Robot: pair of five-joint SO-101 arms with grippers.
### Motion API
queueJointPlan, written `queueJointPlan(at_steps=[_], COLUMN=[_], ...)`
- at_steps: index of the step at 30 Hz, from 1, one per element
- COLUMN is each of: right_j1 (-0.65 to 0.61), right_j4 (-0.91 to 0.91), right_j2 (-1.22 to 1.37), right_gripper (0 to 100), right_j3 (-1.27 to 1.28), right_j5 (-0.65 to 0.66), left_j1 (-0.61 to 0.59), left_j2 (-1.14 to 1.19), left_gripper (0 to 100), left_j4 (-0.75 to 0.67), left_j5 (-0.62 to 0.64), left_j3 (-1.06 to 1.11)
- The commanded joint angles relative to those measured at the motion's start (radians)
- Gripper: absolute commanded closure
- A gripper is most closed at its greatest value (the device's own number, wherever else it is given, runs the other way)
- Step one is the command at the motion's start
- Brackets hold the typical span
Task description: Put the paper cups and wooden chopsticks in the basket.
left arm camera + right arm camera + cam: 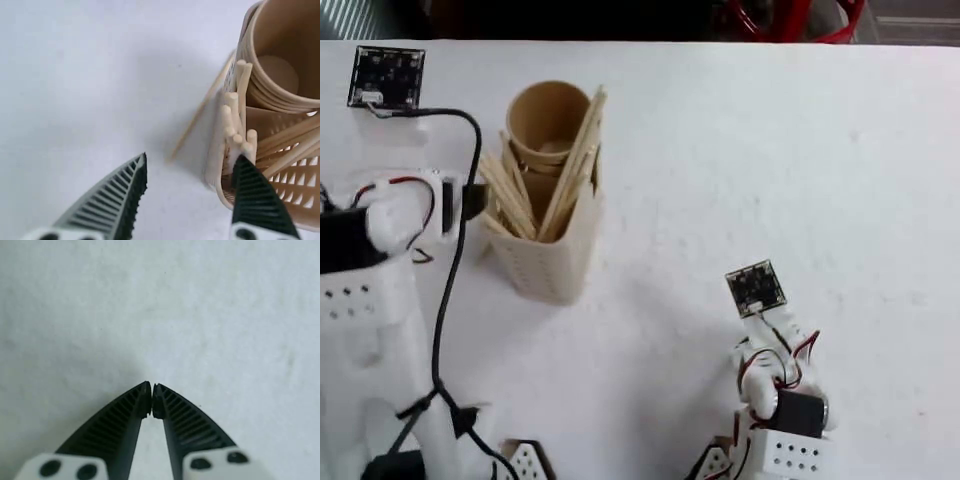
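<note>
Left wrist view: left gripper (pixel 192 159) stands wide open just beside the basket (pixel 295 200), probably to take the stray chopstick (pixel 200 115) slanting outside it, paper cups (pixel 280 65) and wooden chopsticks (pixel 235 120) inside; right gripper (pixel 151 400) closed, well apart.

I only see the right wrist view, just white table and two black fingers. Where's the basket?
Observer: The basket stands across the table, right beside the open left gripper.
Operator: Are the cups in it already?
Observer: Yes, the cups sit stacked inside it, at one end.
Operator: Any chopsticks left out?
Observer: One chopstick is outside, by the basket's wall; I cannot tell whether it lies flat or leans. The others stand inside.
</note>
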Motion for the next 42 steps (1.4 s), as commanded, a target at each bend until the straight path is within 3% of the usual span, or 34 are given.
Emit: queueJointPlan(at_steps=[1,6,10,16,28,31,36,39,42], right_j1=[0.005,0.005,0.005,0.005,0.005,0.005,0.005,0.005,0.005], right_j4=[-0.016,-0.016,-0.016,-0.016,-0.016,-0.016,-0.016,-0.016,-0.016], right_j2=[-0.007,-0.007,-0.007,-0.007,-0.007,-0.007,-0.007,-0.007,-0.007], right_gripper=[98.0,98.0,98.0,98.0,98.0,98.0,98.0,98.0,98.0], right_j3=[0.009,0.009,0.009,0.009,0.009,0.009,0.009,0.009,0.009], right_j5=[0.003,0.003,0.003,0.003,0.003,0.003,0.003,0.003,0.003], left_j1=[0.042,0.088,0.097,0.093,0.071,0.120,0.266,0.321,0.338], left_j2=[-0.039,-0.186,-0.231,-0.166,0.053,0.136,0.223,0.232,0.231], left_gripper=[69,69,70,70,70,77,98,98,98], left_j4=[0.005,0.006,0.008,-0.092,-0.295,-0.290,-0.276,-0.273,-0.273], left_j5=[0.011,0.060,0.078,0.074,0.077,0.075,0.092,0.193,0.203], left_j3=[-0.032,-0.098,-0.018,0.222,0.376,0.396,0.381,0.353,0.310])
